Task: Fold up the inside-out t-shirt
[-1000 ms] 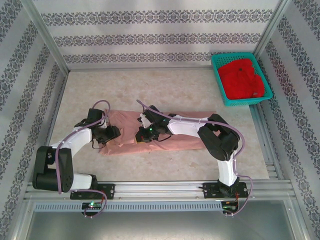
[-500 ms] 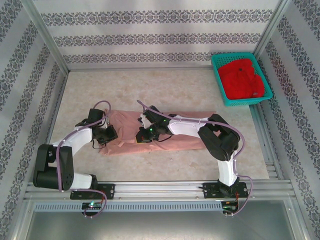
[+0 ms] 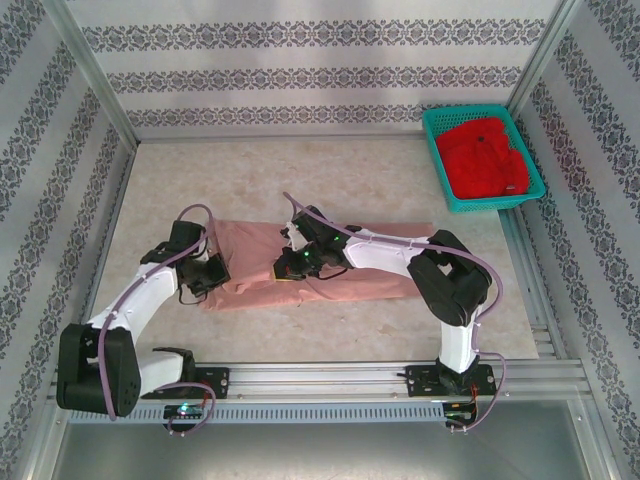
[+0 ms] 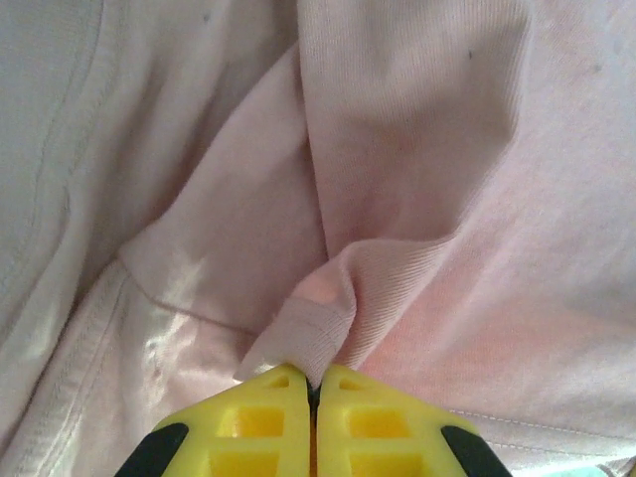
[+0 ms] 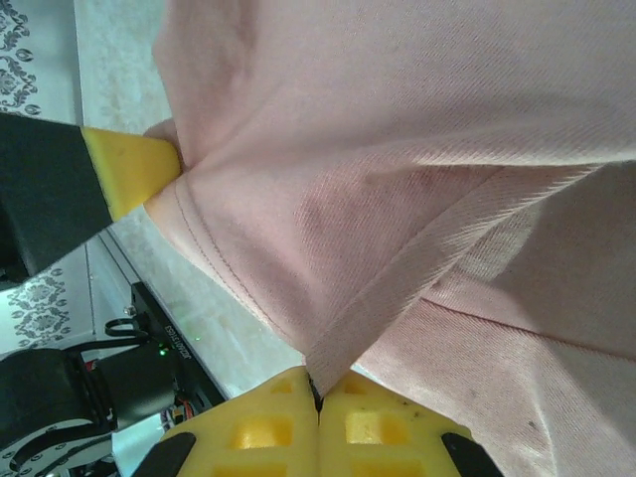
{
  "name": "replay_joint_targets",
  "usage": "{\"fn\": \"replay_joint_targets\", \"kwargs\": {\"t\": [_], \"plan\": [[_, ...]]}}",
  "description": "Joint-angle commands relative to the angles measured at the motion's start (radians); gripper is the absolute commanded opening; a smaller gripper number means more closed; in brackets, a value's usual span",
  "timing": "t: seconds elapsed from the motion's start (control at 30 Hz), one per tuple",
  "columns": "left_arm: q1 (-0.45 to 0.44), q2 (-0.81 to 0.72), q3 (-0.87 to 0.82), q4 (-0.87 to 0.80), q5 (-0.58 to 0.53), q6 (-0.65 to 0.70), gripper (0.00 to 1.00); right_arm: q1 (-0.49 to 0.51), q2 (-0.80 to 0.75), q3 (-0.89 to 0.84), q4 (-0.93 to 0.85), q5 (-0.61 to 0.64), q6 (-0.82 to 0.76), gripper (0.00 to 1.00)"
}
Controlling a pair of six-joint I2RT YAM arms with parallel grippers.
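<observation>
Cloth at the left end of the inside-out t-shirt [image 3: 255, 250] is being pinched by the left end effector [image 4: 311, 383], and a hem near its middle by the right end effector [image 5: 318, 386].

Salmon-pink t-shirt [image 3: 330, 262] lies crumpled, spread sideways mid-table (seams showing, i.e. inside-out), folds bunched.

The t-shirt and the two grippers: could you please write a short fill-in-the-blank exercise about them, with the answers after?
The t-shirt is ____ in colour.
The left gripper is ____ on a fold of it.
The right gripper grips the ____ too.
The basket holds a ____ garment.
Answers: pink; shut; t-shirt; red.
</observation>
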Motion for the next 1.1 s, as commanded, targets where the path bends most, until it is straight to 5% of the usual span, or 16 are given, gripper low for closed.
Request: {"fn": "replay_joint_targets", "kwargs": {"t": [0.0, 0.23, 0.4, 0.57, 0.7, 0.93, 1.07], "plan": [[-0.015, -0.040, -0.004, -0.072, -0.032, -0.042, 0.07, -0.020, -0.015, -0.015, 0.010, -0.019, 0.024, 0.03], [-0.016, -0.061, 0.011, -0.103, -0.086, -0.032, 0.11, -0.031, -0.011, -0.008, -0.001, -0.026, 0.029, 0.03], [-0.016, -0.008, -0.016, -0.049, -0.124, -0.033, 0.30, -0.036, 0.040, -0.011, -0.035, -0.013, 0.006, 0.08], [-0.018, -0.028, 0.058, -0.062, -0.191, -0.009, 0.45, -0.041, 0.058, -0.004, -0.128, 0.018, -0.066, 0.24], [-0.035, -0.068, 0.092, 0.040, -0.194, 0.011, 0.50, -0.045, -0.012, 0.023, -0.191, 0.065, -0.150, 0.32], [-0.036, 0.229, 0.160, 0.154, -0.106, 0.023, 0.51, -0.053, -0.047, 0.050, -0.207, 0.143, -0.182, 0.34], [-0.039, 0.324, 0.187, 0.186, -0.154, 0.041, 0.45, -0.056, -0.066, 0.054, -0.182, 0.193, -0.201, 0.34]]}}
